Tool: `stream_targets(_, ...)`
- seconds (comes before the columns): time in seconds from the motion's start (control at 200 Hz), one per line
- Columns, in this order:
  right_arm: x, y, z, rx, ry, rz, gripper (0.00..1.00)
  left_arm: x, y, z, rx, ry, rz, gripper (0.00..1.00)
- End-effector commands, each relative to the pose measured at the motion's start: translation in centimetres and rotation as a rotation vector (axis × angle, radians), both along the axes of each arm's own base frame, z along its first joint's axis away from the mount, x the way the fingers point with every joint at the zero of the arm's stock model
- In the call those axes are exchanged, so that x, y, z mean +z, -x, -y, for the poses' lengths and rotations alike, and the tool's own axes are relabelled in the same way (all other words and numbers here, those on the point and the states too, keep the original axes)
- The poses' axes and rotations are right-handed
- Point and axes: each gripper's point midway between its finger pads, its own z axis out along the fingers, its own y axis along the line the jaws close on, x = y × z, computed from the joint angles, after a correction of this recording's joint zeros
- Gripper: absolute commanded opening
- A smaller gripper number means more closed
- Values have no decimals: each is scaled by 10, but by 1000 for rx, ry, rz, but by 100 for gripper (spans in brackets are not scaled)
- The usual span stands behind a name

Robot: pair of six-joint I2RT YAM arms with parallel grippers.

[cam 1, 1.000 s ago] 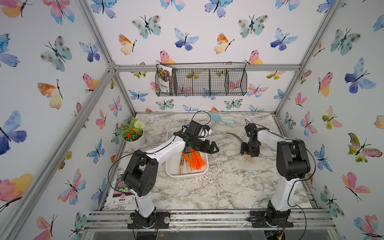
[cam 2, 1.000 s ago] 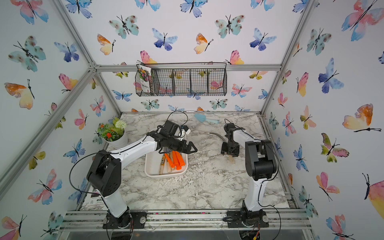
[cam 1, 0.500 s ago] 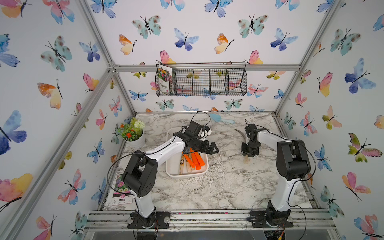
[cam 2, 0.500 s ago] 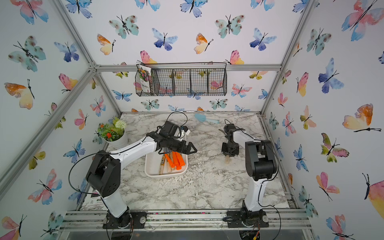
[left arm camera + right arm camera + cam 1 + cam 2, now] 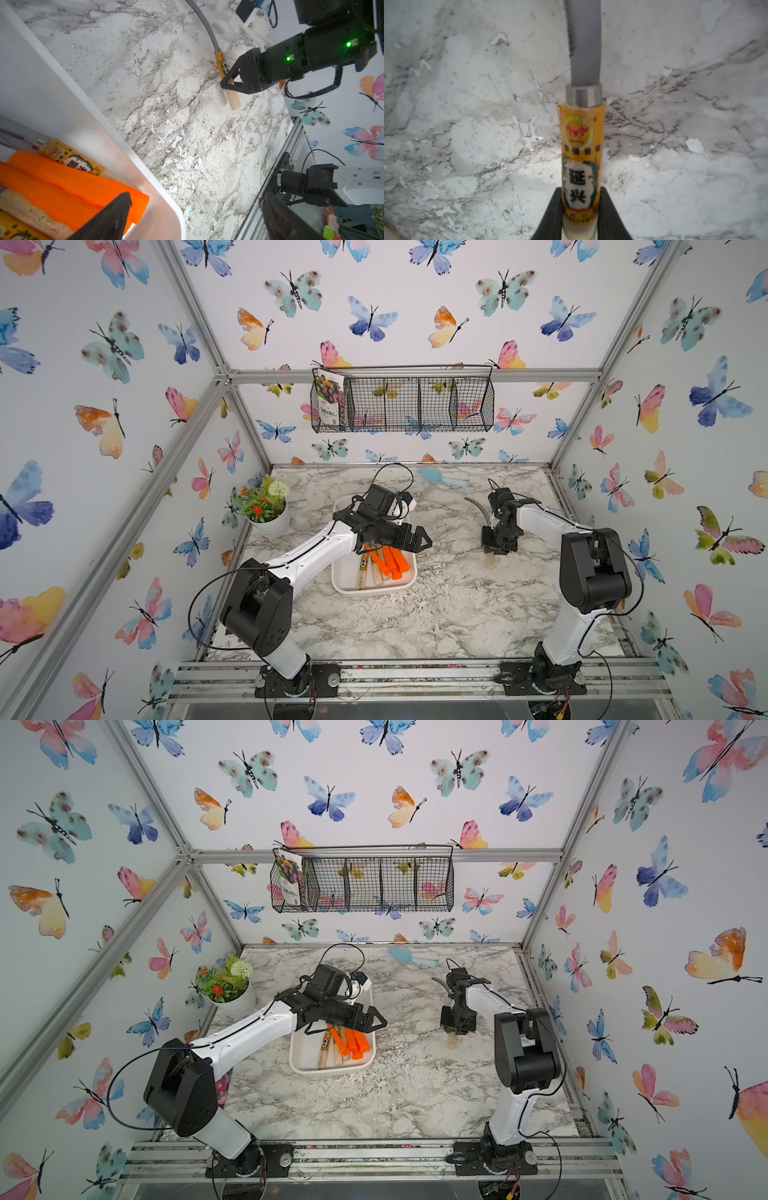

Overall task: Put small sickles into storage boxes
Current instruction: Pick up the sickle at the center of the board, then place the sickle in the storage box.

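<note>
I see my right gripper (image 5: 580, 205) pinching the wood-handled sickle (image 5: 581, 133) by its labelled handle; my left gripper (image 5: 417, 540) hangs spread wide above the white tray (image 5: 344, 578).

A robot test cell in a lab: an aluminium-profile frame (image 5: 548, 375) with butterfly-print panels (image 5: 395, 294) boxes in a marble-patterned tabletop (image 5: 436, 614). Two arms are bolted to a mounting rail (image 5: 415, 676) at its near edge, and a wire mesh basket (image 5: 415, 406) hangs above its far edge.
</note>
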Motion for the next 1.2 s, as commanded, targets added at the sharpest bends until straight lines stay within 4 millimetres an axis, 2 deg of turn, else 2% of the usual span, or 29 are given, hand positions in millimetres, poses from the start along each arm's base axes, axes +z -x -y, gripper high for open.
stream_targets(0.0,13,9,-10,3,-13,5,10,9,3,-14,34,-24,40,98)
stream_targets(0.39,41,17,-64,82,-33,57,10,18,26,-41,87,-33,66,98)
stream_targets(0.911,80,26,-144,186,-89,126,10,16,64,-83,174,-48,78,98)
stream_targets(1.196,87,35,-193,269,-110,135,10,16,78,-104,220,-75,89,98)
